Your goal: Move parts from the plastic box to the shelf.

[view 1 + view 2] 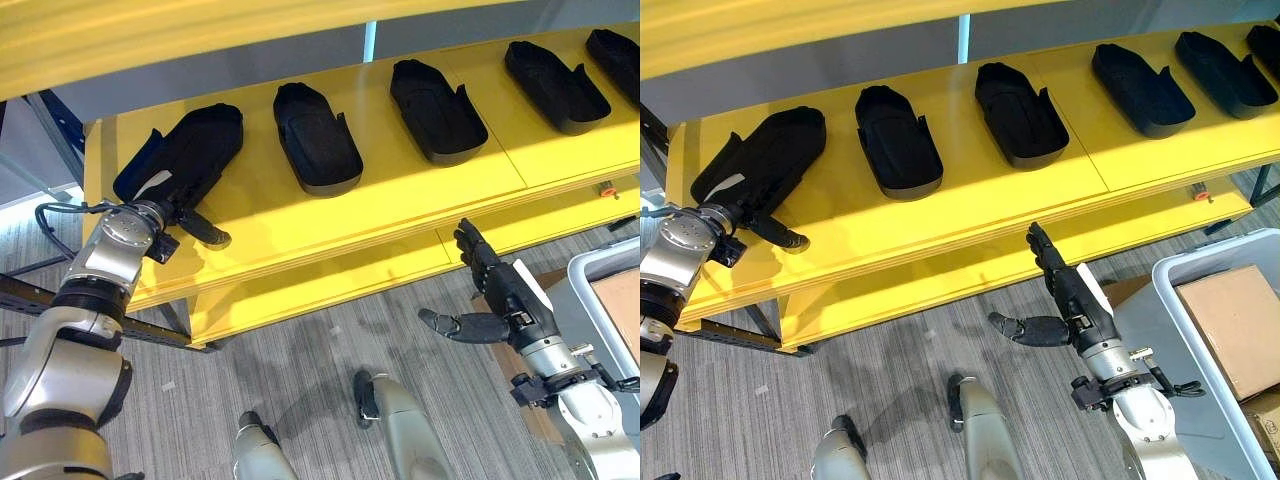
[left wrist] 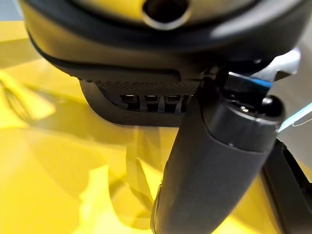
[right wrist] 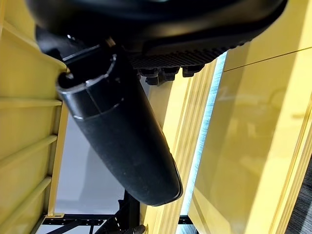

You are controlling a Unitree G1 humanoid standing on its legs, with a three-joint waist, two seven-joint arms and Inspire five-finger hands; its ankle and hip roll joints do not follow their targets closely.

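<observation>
My left hand [image 1: 185, 215] lies on the yellow shelf [image 1: 400, 190] under the leftmost black part [image 1: 185, 150]; its fingers are spread. My right hand [image 1: 1070, 300] hangs spread and empty before the shelf edge, beside the grey box [image 1: 1185, 300].

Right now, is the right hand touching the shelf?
Apart. In the right eye view the right hand hangs open over the floor below the shelf edge, holding nothing, with grey carpet around the thumb.
</observation>
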